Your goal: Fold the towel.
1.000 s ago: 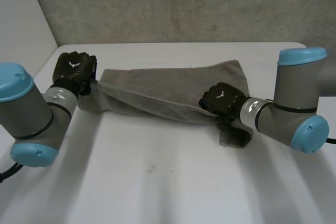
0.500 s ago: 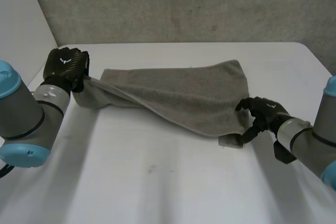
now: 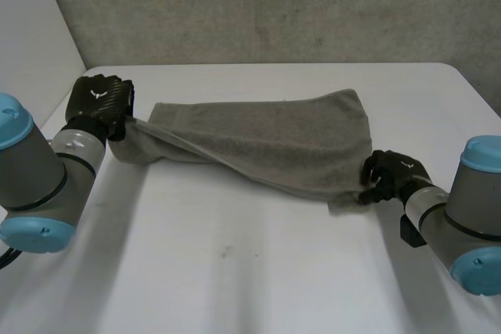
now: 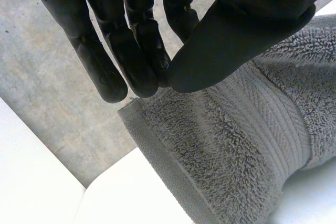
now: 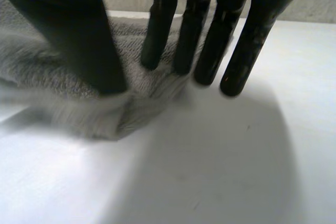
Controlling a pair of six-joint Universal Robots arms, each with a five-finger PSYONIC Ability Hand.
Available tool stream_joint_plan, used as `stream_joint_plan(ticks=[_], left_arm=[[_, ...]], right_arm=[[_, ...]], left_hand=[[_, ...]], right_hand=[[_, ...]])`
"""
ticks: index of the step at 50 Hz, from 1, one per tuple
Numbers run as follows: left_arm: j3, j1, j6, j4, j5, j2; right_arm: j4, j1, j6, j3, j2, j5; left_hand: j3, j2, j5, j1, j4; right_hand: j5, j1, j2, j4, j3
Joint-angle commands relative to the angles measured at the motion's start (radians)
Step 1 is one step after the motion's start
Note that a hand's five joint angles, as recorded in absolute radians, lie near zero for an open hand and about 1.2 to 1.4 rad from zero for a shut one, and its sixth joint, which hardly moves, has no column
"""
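At the left side of the white table [image 3: 235,271], the left hand [image 3: 100,101] pinches one corner of the grey terry towel [image 3: 274,140] between thumb and fingertips, holding it raised. The rest lies rumpled across the table. The right hand [image 3: 391,176] is closing its half-curled fingers on the near right corner.

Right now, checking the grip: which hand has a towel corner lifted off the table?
The left hand: it pinches a corner of the towel between thumb and fingers, lifted clear. The right hand is at a corner lying on the table.
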Motion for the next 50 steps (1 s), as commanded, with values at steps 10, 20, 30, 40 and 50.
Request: stream_joint_plan(ticks=[10,20,30,40,50], left_arm=[[-0.028,-0.003,0.003,-0.123,0.000,0.193],[-0.005,0.007,0.006,-0.291,0.069,0.440],[0.029,0.055,0.009,-0.463,0.131,0.497],[0.053,0.052,0.098,-0.561,0.135,0.169],[0.288,0.049,0.215,-0.571,0.126,-0.110]], right_arm=[[-0.008,-0.081,-0.252,-0.047,-0.449,-0.090],[0.461,-0.101,-0.714,-0.286,-0.535,-0.198],[0.797,-0.088,-0.921,-0.397,-0.467,-0.166],[0.862,0.015,-1.004,-0.377,-0.114,-0.110],[0.735,0.024,-0.978,-0.541,0.072,-0.068]], left_hand=[[0.179,0.178,0.180,0.189,0.178],[0.179,0.178,0.180,0.189,0.178],[0.179,0.178,0.180,0.189,0.178],[0.179,0.178,0.180,0.189,0.178],[0.179,0.178,0.180,0.189,0.178]], right_hand=[[0.434,0.520,0.384,0.388,0.389],[0.434,0.520,0.384,0.388,0.389],[0.434,0.520,0.384,0.388,0.389],[0.434,0.520,0.384,0.388,0.389],[0.434,0.520,0.384,0.388,0.389]])
